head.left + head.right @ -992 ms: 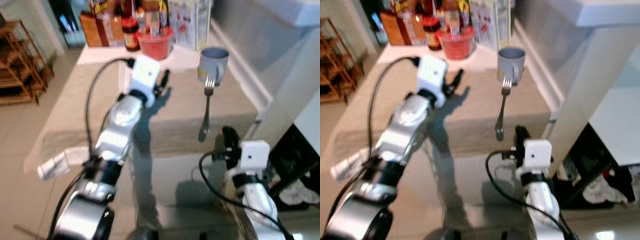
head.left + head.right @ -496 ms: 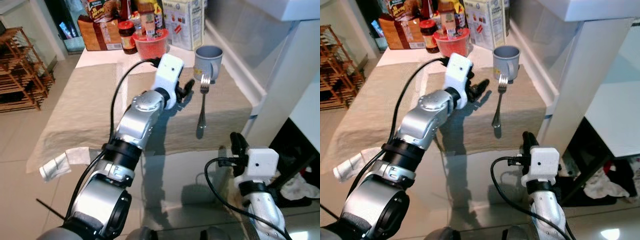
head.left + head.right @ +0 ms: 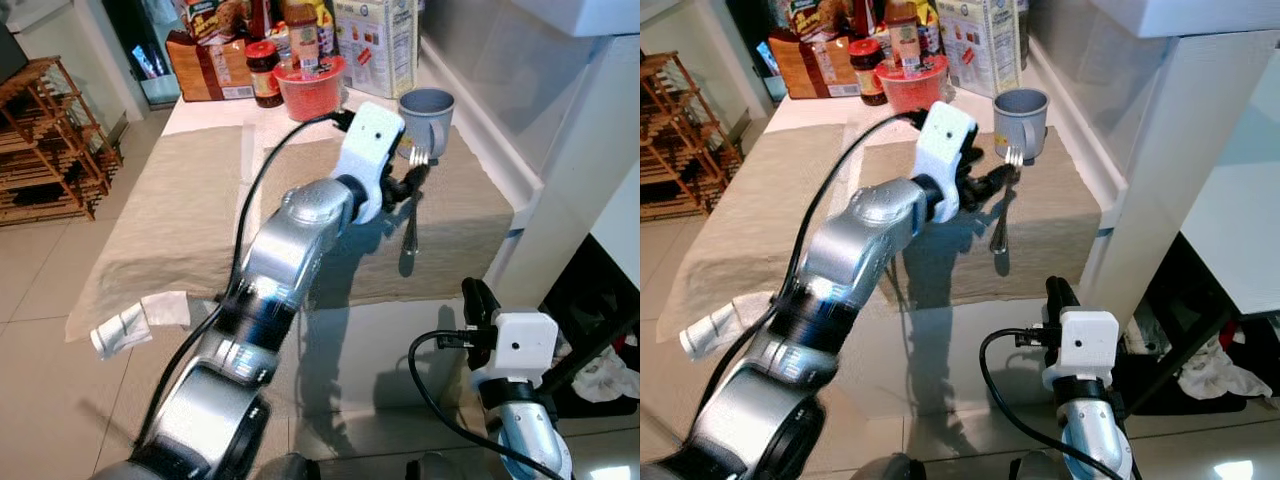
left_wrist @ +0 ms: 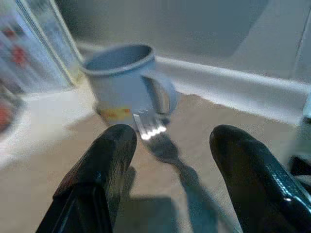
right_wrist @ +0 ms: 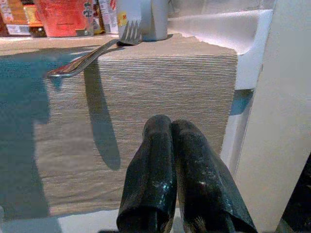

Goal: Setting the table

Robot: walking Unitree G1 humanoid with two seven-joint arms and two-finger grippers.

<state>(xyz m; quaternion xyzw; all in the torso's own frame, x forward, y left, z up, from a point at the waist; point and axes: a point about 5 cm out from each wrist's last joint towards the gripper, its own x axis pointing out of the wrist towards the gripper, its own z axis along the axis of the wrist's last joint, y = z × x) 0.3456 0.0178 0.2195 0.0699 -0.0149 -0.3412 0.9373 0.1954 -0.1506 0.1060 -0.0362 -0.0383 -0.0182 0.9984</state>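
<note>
A grey mug (image 3: 427, 107) stands at the far end of a beige cloth (image 3: 190, 210) that covers the bench (image 3: 205, 115), and everything else is placed from it. A silver fork (image 3: 413, 205) lies on the cloth just in front of the mug, its tines close against the mug's base, perhaps touching it, though the blur of the left wrist view leaves that unsure, and its handle runs away from the mug toward the near edge of the cloth. The left claw (image 3: 408, 180) is stretched out over the cloth just short of the mug, above the tine end of the fork; its two black fingers (image 4: 104, 165) are spread wide with the fork's head between them, and they grip nothing. The right claw (image 5: 177, 170) hangs low, well on the near side of the mug and off the cloth's edge, its fingers pressed together and empty. Behind the mug stand a red bowl (image 3: 309, 87), a jar (image 3: 264, 72) and a carton (image 3: 376, 42).
</note>
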